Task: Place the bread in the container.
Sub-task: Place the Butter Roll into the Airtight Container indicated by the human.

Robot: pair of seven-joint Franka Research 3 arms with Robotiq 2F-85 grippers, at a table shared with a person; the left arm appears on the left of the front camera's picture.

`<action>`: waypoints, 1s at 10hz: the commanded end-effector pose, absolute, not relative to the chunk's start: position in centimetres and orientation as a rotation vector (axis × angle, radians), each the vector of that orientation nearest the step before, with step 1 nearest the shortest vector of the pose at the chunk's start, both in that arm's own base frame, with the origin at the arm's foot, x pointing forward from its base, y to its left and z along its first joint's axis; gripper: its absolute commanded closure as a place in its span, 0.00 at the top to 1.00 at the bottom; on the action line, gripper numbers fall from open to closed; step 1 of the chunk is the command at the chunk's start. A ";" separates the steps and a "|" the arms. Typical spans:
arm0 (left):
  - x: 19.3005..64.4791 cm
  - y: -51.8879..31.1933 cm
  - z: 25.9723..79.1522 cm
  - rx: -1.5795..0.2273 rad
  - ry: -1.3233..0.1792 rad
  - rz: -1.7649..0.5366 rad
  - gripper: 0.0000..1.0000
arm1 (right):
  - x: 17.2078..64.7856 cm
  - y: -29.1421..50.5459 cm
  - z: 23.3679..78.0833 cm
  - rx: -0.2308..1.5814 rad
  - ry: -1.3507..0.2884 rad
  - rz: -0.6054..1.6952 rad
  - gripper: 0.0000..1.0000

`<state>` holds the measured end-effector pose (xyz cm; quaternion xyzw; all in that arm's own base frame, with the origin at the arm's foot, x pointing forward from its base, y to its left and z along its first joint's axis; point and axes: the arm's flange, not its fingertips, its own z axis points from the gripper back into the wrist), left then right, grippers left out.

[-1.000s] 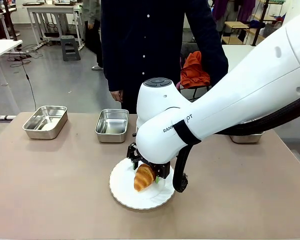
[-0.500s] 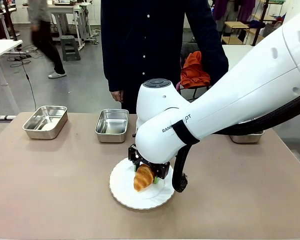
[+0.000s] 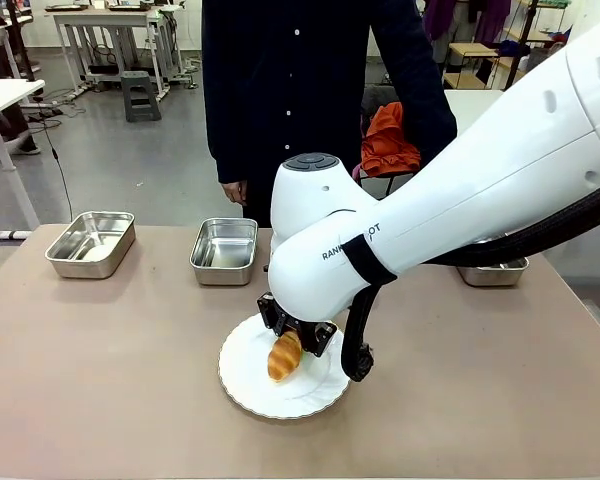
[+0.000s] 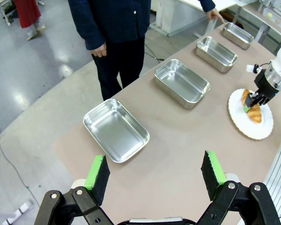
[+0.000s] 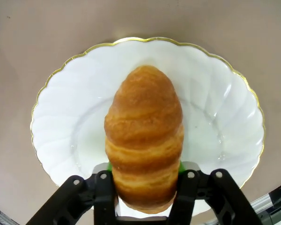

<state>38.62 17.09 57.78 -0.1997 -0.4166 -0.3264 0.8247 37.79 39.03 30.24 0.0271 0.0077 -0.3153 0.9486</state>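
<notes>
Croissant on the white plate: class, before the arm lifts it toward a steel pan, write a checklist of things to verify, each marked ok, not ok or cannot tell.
1. Right gripper closed on the croissant: ok, pads press both sides.
2. Grip centred on the croissant: not ok, held near one end.
3. Croissant clear of the plate: cannot tell.
4. Nearest pan empty: ok.
5. Person's hand away from that pan: ok, it hangs beyond the table edge.
6. Left gripper out of the way: ok, open, far from the plate.
</notes>
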 end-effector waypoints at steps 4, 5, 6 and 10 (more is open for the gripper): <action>38.6 17.2 57.9 -0.432 -0.889 -0.697 1.00 | 38.5 37.1 34.8 0.095 0.002 -0.637 0.33; 38.6 17.2 57.9 -0.432 -0.889 -0.697 1.00 | 38.8 35.6 38.8 0.102 -0.017 -0.611 0.33; 38.6 17.2 57.9 -0.432 -0.889 -0.697 1.00 | 39.2 34.2 42.2 0.099 -0.028 -0.573 0.33; 38.6 17.2 57.9 -0.432 -0.889 -0.697 1.00 | 42.0 24.1 51.2 -0.008 0.052 -0.201 0.33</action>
